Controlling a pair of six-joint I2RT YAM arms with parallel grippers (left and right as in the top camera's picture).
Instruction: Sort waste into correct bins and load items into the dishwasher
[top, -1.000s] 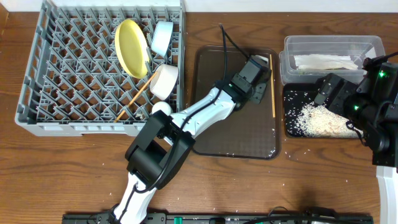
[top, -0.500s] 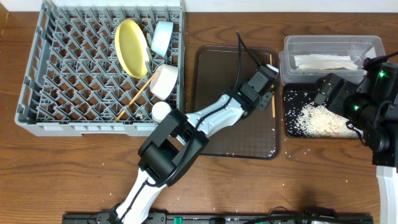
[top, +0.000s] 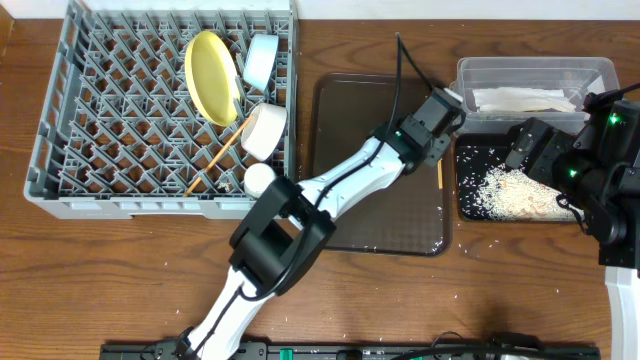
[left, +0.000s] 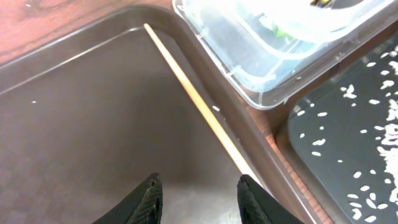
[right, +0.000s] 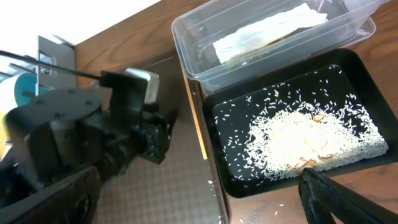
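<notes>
Hovering low over the right side of the brown tray (top: 360, 200), my left gripper (left: 199, 200) has its jaws parted with nothing between them. A chopstick (left: 198, 104) lies on the tray floor along the right wall. Its near end runs up to one of my fingertips (left: 250, 198); I cannot tell whether they touch.

My right gripper (right: 196, 202) hangs above the black tray (top: 468, 205), spread wide and empty. The rice (top: 515, 190) sits in a heap in that tray, with loose grains scattered round it. Just behind, touching the tray's far edge, stands the clear tub (top: 470, 72) with the paper wrapper (top: 525, 98) lying inside it.

On the left of the table (top: 120, 270) is the dish rack (top: 100, 110). The yellow plate (top: 210, 75) stands on edge among the pegs near its back right corner, and the blue bowl (top: 260, 60) is tilted just beside it. The white bowl (top: 265, 130) leans against the rack's right side below them, and the white cup (top: 260, 178) sits at the front right corner. A second chopstick (top: 215, 160) lies slantwise across the pegs beside the white bowl.
</notes>
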